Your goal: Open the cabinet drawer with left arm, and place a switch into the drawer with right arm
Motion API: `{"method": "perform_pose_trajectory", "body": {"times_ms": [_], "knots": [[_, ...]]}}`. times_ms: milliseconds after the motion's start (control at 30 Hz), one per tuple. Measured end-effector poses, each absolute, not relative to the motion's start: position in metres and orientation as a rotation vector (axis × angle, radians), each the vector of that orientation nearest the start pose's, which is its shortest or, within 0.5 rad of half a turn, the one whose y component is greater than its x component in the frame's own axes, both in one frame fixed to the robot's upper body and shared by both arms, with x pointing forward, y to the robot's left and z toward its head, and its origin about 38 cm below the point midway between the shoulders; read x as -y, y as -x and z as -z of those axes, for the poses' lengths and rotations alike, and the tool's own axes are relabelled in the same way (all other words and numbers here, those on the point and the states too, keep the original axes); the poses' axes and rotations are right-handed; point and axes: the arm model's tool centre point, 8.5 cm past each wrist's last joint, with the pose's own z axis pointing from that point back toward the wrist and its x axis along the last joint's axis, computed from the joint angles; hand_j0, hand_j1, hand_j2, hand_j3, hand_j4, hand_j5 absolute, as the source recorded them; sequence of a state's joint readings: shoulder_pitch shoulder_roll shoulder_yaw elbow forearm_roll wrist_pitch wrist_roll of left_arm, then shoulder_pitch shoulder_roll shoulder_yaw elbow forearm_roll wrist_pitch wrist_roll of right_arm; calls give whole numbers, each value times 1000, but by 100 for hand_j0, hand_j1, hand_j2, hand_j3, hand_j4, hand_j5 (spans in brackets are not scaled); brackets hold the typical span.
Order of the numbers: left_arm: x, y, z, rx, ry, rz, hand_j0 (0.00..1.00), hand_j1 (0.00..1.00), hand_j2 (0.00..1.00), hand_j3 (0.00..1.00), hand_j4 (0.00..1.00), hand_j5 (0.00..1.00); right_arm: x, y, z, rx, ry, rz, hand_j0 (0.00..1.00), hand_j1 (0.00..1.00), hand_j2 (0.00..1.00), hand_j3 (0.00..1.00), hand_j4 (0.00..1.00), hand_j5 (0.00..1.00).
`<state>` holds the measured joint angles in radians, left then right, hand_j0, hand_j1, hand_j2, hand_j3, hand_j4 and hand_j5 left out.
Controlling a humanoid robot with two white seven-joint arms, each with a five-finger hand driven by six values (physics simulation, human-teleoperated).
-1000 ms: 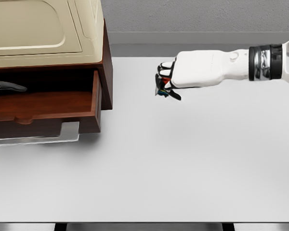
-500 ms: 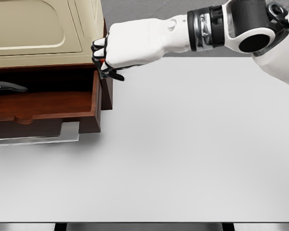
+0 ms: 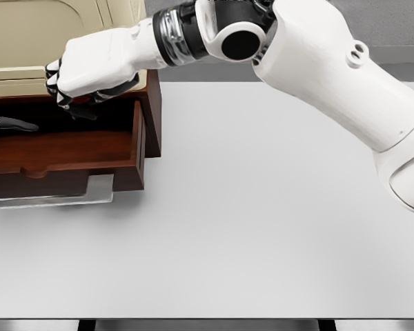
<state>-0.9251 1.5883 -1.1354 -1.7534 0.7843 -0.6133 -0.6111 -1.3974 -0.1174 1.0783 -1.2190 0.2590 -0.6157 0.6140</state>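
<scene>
Right arm (image 3: 331, 76) runs in from the right edge across the upper half of the view, elbow joint large in the foreground, and blocks part of the grey wall and the back edge of the table (image 3: 262, 221).

Right hand (image 3: 90, 65) sits over the open drawer (image 3: 62, 152), in front of the cabinet's (image 3: 152, 103) cream top. Fingers loosely bent, thumb standing out toward the wrist, dark fingertips (image 3: 79, 110) pointing down into the drawer mouth. Whatever the hand encloses is covered by the knuckles and palm; the switch cannot be made out from here, neither in the hand nor on the drawer floor. Cannot tell whether the hand is closed on it.

Drawer is pulled out toward the camera, reddish-brown wood, right side wall and front lip visible. Its left part is cut off by the frame edge. The inside rear is in deep shadow under the cabinet top.

Left hand (image 3: 7, 125): only a dark fingertip with a bit of white shows at the left edge, at the level of the drawer opening. The rest is out of frame; finger posture cannot be told.

A pale, glassy plate (image 3: 90, 193) lies under the drawer front, partly hidden by it.
</scene>
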Motion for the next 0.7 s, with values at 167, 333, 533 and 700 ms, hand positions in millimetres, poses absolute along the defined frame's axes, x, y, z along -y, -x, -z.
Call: {"method": "perform_pose_trajectory", "body": {"times_ms": [167, 333, 533, 700], "knots": [[-417, -313, -339, 1474, 141, 1540, 100, 100, 100, 100, 100, 100, -62, -440, -378, -1719, -124, 2507, 32, 32, 32, 32, 32, 32], [-417, -313, -338, 1473, 142, 1540, 100, 100, 100, 100, 100, 100, -66, -441, -378, -1704, -139, 2511, 100, 100, 100, 100, 100, 100], [-417, -313, -339, 1474, 142, 1540, 100, 100, 100, 100, 100, 100, -75, -435, -376, -1685, -136, 2497, 100, 100, 100, 100, 100, 100], [-417, -313, -339, 1475, 142, 1541, 100, 100, 100, 100, 100, 100, -78, -432, -377, -1678, -136, 2490, 100, 100, 100, 100, 100, 100]]}}
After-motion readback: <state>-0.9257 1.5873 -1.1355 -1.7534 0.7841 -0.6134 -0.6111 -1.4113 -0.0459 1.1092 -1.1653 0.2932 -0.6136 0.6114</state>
